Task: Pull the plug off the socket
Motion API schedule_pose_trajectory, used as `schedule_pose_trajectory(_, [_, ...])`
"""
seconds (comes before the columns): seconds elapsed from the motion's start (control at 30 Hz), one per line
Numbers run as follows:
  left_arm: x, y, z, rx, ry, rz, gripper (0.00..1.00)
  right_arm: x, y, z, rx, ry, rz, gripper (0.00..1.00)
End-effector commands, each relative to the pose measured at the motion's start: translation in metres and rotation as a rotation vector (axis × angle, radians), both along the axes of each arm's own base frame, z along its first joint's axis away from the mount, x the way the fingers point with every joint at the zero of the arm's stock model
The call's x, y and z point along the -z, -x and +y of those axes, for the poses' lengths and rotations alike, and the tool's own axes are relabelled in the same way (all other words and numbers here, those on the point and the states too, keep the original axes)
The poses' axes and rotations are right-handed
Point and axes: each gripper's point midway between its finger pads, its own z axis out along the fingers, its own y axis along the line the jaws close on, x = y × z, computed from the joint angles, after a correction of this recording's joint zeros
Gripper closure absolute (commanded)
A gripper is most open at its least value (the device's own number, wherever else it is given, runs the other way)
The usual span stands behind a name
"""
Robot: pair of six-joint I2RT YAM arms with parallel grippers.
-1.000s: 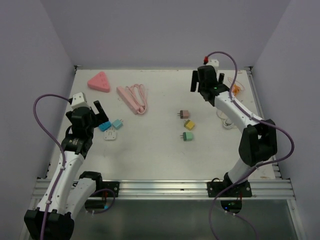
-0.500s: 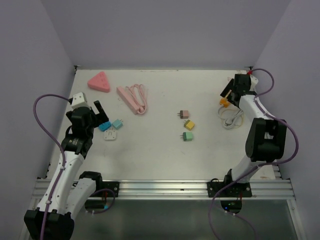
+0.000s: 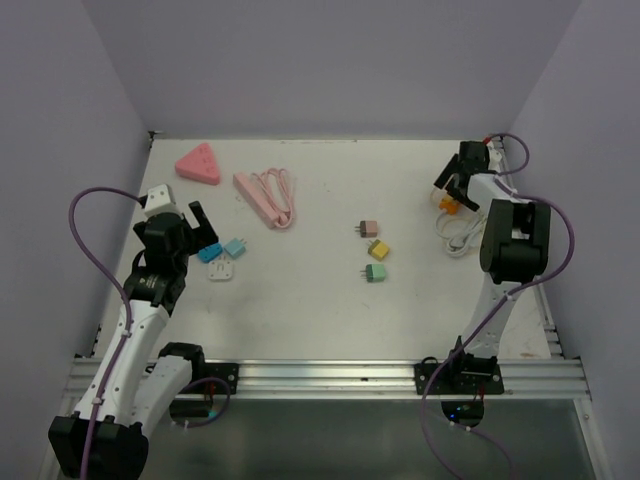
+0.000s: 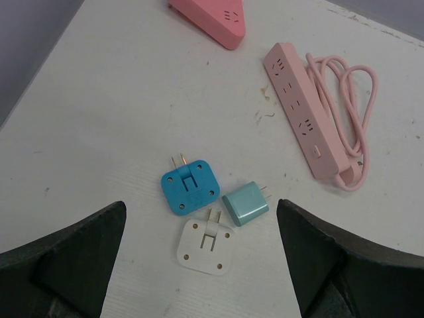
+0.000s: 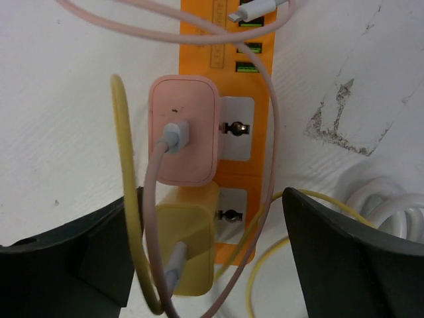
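An orange power strip (image 5: 197, 18) lies at the back right of the table, also in the top view (image 3: 447, 203). A pink plug (image 5: 183, 129) and a yellow plug (image 5: 185, 238) sit in its sockets, each with a cable. My right gripper (image 5: 209, 265) is open just above the strip, its fingers on either side of the yellow plug and apart from it; it shows in the top view (image 3: 460, 172). My left gripper (image 4: 202, 265) is open and empty over a blue plug (image 4: 190, 187), a teal plug (image 4: 245, 203) and a white plug (image 4: 206, 246) at the left.
Yellow and pink cables loop over the strip, and a white coiled cable (image 3: 458, 238) lies beside it. A pink power strip with cord (image 3: 265, 197) and a pink triangular socket (image 3: 198, 163) lie at the back left. Three small plugs (image 3: 376, 250) lie mid-table.
My right arm has swung from the back middle to the back right corner and come down over the orange strip. The left arm has not moved.
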Motion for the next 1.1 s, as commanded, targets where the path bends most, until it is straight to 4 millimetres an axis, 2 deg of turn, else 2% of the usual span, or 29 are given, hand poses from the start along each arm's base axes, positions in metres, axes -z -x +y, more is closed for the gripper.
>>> schedule_pose_trajectory(0.0, [-0.003, -0.003, 0.001, 0.003, -0.004, -0.012, 0.00, -0.004, -0.014, 0.001, -0.007, -0.016, -0.031, 0.17])
schedule_pose_trajectory(0.07, [-0.003, -0.003, 0.001, 0.004, -0.003, -0.013, 0.00, 0.002, -0.009, 0.002, -0.008, -0.020, 0.000, 0.26])
schedule_pose_trajectory(0.23, [-0.004, -0.003, 0.000, 0.009, 0.002, -0.019, 0.00, 0.000, 0.004, 0.005, -0.015, -0.031, 0.018, 0.56])
schedule_pose_trajectory(0.4, [-0.007, -0.002, -0.001, 0.013, 0.003, -0.029, 0.01, 0.010, 0.035, 0.029, -0.078, -0.092, 0.074, 0.76])
schedule_pose_trajectory(0.5, [-0.008, -0.001, -0.002, 0.017, 0.007, -0.035, 0.00, 0.017, 0.060, 0.052, -0.148, -0.077, 0.132, 0.79])
schedule_pose_trajectory(0.53, [-0.009, -0.001, -0.002, 0.018, 0.009, -0.039, 0.01, 0.018, 0.067, 0.073, -0.200, -0.061, 0.149, 0.80])
schedule_pose_trajectory(0.6, [-0.009, -0.001, -0.002, 0.020, 0.009, -0.040, 0.01, 0.023, 0.089, 0.090, -0.263, -0.035, 0.201, 0.79])
schedule_pose_trajectory(0.63, [-0.009, -0.001, -0.002, 0.019, 0.010, -0.040, 0.01, 0.023, 0.096, 0.110, -0.318, -0.010, 0.217, 0.83])
schedule_pose_trajectory(0.67, [-0.009, 0.000, -0.002, 0.019, 0.010, -0.042, 0.01, 0.030, 0.112, 0.119, -0.360, 0.006, 0.265, 0.83])
schedule_pose_trajectory(0.7, [-0.010, 0.000, -0.002, 0.019, 0.010, -0.043, 0.00, 0.027, 0.120, 0.130, -0.400, 0.016, 0.269, 0.83])
schedule_pose_trajectory(0.73, [-0.010, 0.000, -0.002, 0.021, 0.011, -0.043, 0.00, 0.028, 0.130, 0.152, -0.463, 0.028, 0.282, 0.83])
schedule_pose_trajectory(0.77, [-0.010, 0.000, -0.002, 0.021, 0.011, -0.045, 0.00, 0.035, 0.146, 0.159, -0.491, 0.036, 0.312, 0.83])
schedule_pose_trajectory(0.8, [-0.010, 0.000, -0.002, 0.020, 0.013, -0.046, 0.00, 0.033, 0.154, 0.169, -0.528, 0.034, 0.306, 0.83])
schedule_pose_trajectory(0.83, [-0.010, 0.001, -0.002, 0.021, 0.011, -0.046, 0.00, 0.035, 0.165, 0.185, -0.588, 0.038, 0.314, 0.83])
schedule_pose_trajectory(0.9, [-0.012, 0.001, -0.002, 0.019, 0.012, -0.051, 0.00, 0.046, 0.187, 0.196, -0.654, 0.040, 0.354, 0.83])
schedule_pose_trajectory(1.03, [-0.012, 0.001, -0.002, 0.017, 0.012, -0.051, 0.00, 0.056, 0.225, 0.239, -0.840, 0.028, 0.386, 0.83])
schedule_pose_trajectory(1.07, [-0.011, 0.001, -0.002, 0.017, 0.012, -0.050, 0.00, 0.057, 0.228, 0.248, -0.868, 0.021, 0.379, 0.83])
